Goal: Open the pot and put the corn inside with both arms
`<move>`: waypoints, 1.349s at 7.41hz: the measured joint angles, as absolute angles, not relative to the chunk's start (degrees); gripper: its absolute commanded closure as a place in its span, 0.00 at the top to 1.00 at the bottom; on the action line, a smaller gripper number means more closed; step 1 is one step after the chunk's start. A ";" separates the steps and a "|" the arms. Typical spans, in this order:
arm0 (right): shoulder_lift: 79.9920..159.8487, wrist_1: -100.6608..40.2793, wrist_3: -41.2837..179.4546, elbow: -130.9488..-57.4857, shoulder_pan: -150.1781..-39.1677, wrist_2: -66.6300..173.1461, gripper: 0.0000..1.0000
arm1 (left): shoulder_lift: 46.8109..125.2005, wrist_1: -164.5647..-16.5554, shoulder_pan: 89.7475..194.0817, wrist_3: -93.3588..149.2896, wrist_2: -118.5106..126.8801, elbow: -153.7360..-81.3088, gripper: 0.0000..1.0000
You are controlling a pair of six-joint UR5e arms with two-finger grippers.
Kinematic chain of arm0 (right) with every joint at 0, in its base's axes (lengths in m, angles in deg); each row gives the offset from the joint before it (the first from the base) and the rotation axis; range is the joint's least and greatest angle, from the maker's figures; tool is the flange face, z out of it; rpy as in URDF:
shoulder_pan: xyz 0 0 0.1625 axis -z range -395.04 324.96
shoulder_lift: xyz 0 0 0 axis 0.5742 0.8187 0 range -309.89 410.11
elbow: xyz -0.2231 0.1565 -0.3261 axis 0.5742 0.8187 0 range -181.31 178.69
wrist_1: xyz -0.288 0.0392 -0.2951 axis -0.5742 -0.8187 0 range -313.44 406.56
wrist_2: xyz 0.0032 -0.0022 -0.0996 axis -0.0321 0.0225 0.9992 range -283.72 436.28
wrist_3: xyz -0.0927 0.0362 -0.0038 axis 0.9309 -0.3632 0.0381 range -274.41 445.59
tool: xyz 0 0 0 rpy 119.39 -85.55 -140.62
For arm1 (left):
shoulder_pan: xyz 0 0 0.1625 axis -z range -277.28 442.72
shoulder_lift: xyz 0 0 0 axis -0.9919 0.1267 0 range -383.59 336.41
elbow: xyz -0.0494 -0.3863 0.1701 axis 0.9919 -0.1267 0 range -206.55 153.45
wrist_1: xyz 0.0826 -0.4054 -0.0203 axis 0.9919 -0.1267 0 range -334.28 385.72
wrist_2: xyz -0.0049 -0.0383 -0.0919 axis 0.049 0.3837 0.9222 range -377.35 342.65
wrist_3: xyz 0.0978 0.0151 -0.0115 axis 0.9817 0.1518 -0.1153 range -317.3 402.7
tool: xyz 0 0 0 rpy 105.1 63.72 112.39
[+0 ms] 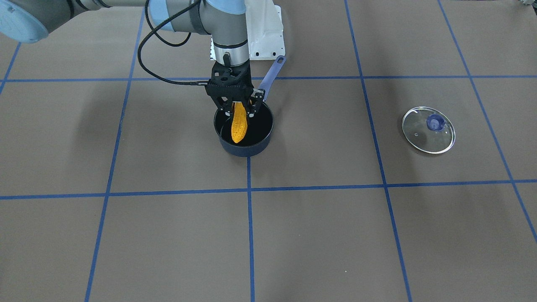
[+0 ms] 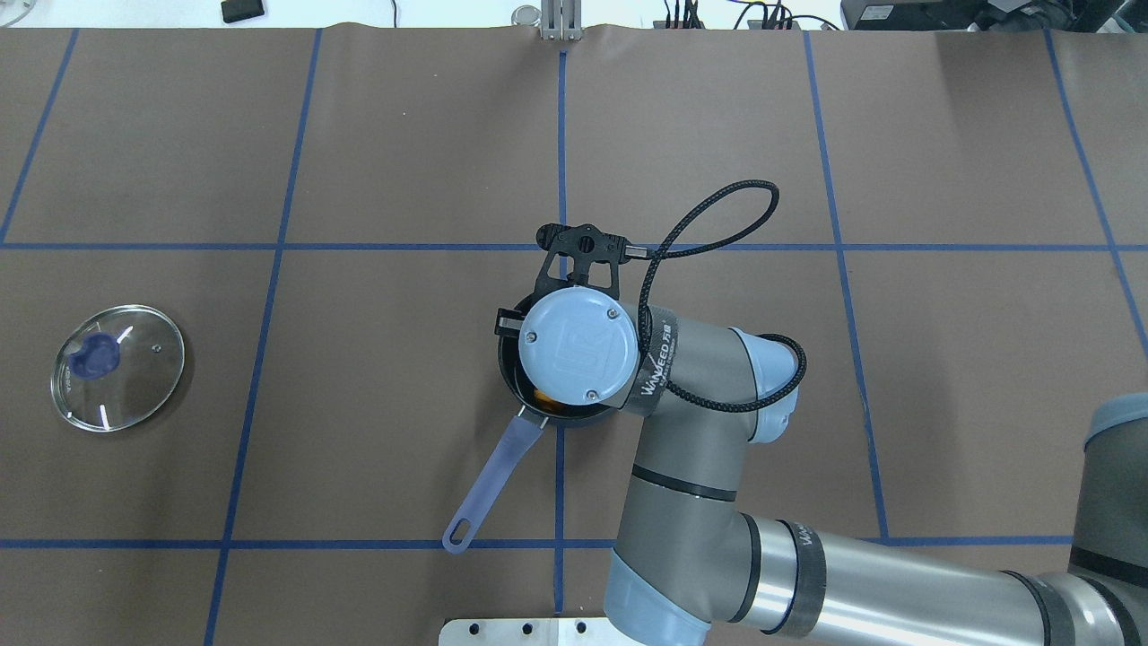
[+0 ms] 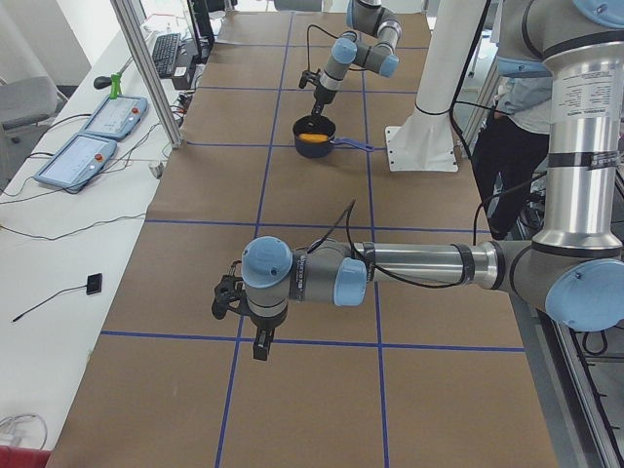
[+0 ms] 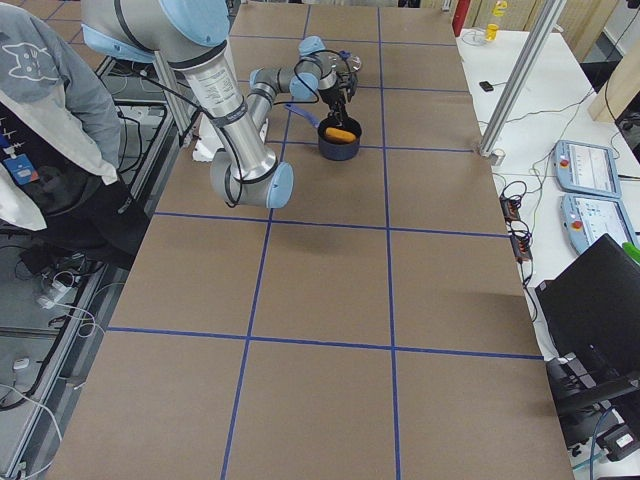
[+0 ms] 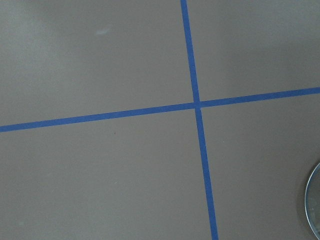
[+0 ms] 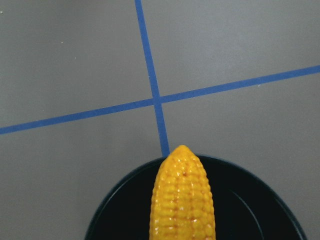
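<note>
Exterior front-facing view: right gripper (image 1: pixel 240 113) hangs over the open pot (image 1: pixel 247 151), wrist tilted somewhat off straight down.
Right gripper state: jaws opening around the thick end of the corn (image 1: pixel 239 126). It is being let go, not dropped, though the pad contact itself is too small to see.
Corn, where: inside the pot's rim line, with the tapered tip low against the black interior and the thick end up at finger level.
Corn, long axis: tilted, running from the fingers down and away from the robot. The right wrist view shows the tip pointing the same way, with dark pot beneath it.
Key relation: the corn lies directly under the gripper and the pot directly under the corn, so my read is that only the rest of the release remains.
Pot: uncovered, standing on the table (image 1: pixel 319 235), with its handle (image 1: pixel 272 72) pointing back toward the robot's base.
Lid (image 1: pixel 428 129): flat on the table, well apart from the pot, on the robot's left.
Nearer arm: the right, by a long way.
Left gripper (image 3: pixel 232 297): off down the table, seen only from the side. I cannot tell whether it is open or closed. Its wrist camera catches a sliver of the lid's edge.
Risk, as I judge it: the corn's thick end may catch the far rim when let go.
</note>
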State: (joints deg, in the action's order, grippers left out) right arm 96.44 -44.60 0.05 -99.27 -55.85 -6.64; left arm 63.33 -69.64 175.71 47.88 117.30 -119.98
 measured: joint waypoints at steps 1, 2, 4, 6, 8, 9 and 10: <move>96.41 -44.56 0.49 -99.37 -56.34 -6.47 1.00 | 63.34 -69.64 175.71 47.88 117.30 -119.96 0.99; 96.37 -44.56 1.67 -99.48 -58.15 -7.75 1.00 | 63.33 -69.64 175.71 47.88 117.28 -119.92 0.99; 96.98 -44.71 9.25 -99.52 -67.38 -16.34 1.00 | 63.34 -69.62 175.71 47.88 117.22 -119.87 0.99; 100.93 -44.68 24.75 -99.18 -81.19 -28.50 1.00 | 63.31 -69.48 175.68 48.00 117.25 -119.36 0.99; 107.68 -44.65 46.83 -97.22 -96.10 -40.93 1.00 | 63.13 -69.45 175.68 48.28 117.22 -118.69 0.99; 111.26 -44.69 58.00 -95.52 -102.91 -46.21 1.00 | 62.86 -69.57 175.68 48.35 117.21 -118.73 0.99; 115.18 -44.79 67.44 -94.23 -108.86 -50.22 1.00 | 62.67 -69.67 175.66 48.39 117.21 -119.05 0.99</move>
State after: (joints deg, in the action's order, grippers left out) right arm 115.18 -44.79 67.44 -94.23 -108.86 -50.22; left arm 62.67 -69.67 175.66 48.39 117.21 -119.05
